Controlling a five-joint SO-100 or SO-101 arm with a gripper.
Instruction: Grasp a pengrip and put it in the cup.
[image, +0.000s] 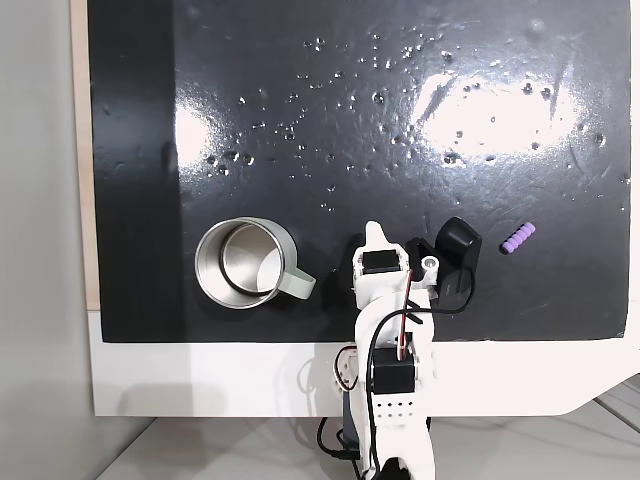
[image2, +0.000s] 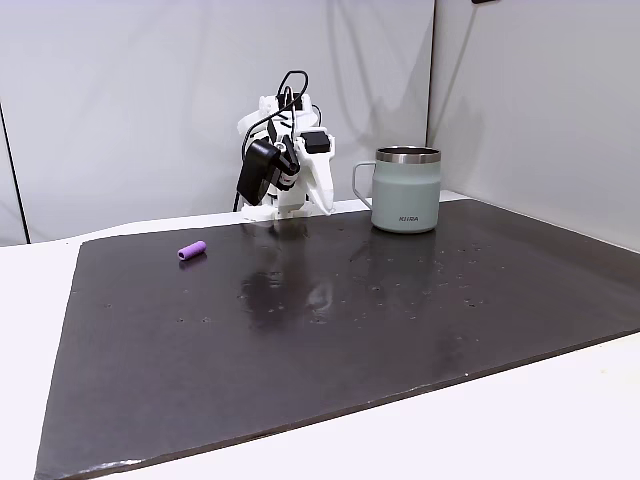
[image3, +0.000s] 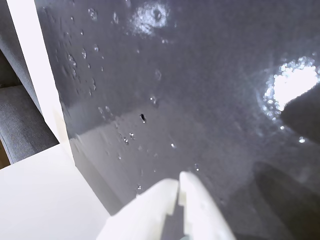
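Observation:
The pengrip (image: 518, 238) is a small light-purple ribbed cylinder lying on the black mat, at the right in one fixed view and at the left (image2: 192, 250) in the other. The cup (image: 203, 265), steel inside with a pale grey-green outside, stands upright on the mat with its handle pointing toward the arm; it is also in the side-on fixed view (image2: 405, 195). My gripper (image: 375, 234) rests folded between the two, near the mat's edge. In the wrist view its white fingertips (image3: 178, 184) meet above bare mat, shut with nothing between them.
The glossy black mat (image: 400, 150) carries small specks and bright reflections. A white table border (image: 200, 380) runs along the arm's side. The arm's base and cables (image2: 285, 150) stand at the mat's edge, with grey walls behind the table.

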